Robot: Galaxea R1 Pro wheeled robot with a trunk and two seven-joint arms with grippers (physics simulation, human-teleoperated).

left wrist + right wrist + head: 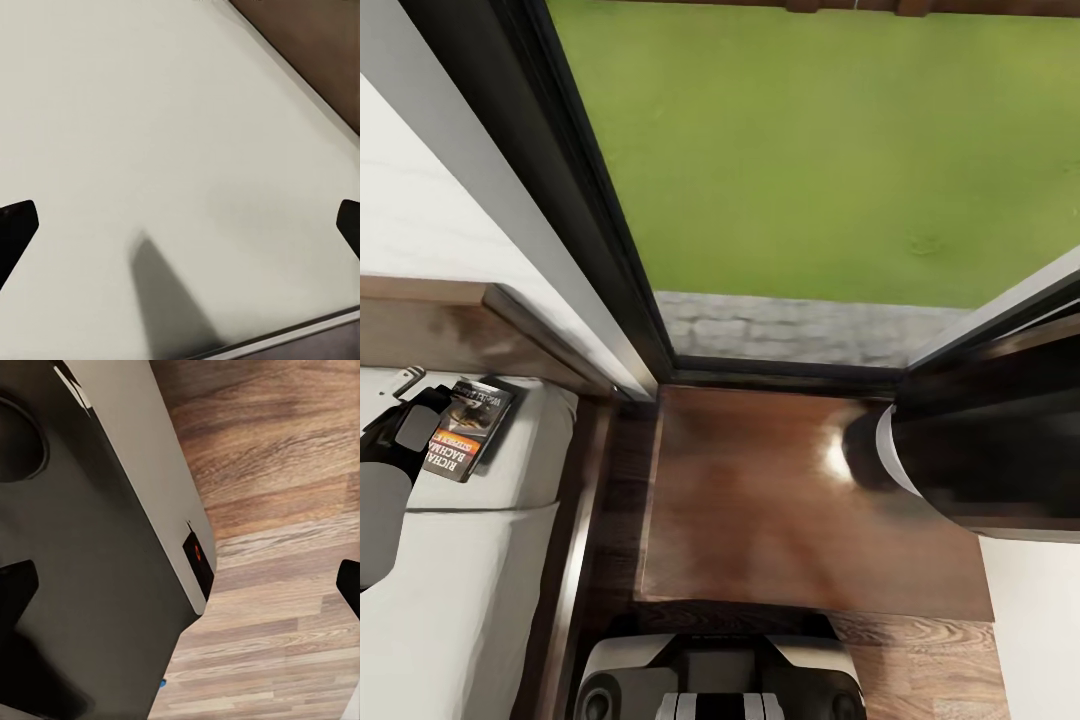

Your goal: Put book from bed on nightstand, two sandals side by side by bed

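One nightstand (800,500) stands between bed (480,560) and window (810,150).

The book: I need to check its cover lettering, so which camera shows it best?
The head view: the book lies on the bed by the left gripper, cover up. The left wrist view shows bare mattress, the right wrist view wood floor.

A home bedroom is showing here: a pale-mattressed bed (470,560) in a dark wooden frame, a glossy brown nightstand (780,500) just right of it, wood-plank floor (285,547), and a black-framed window (610,250) facing grass.
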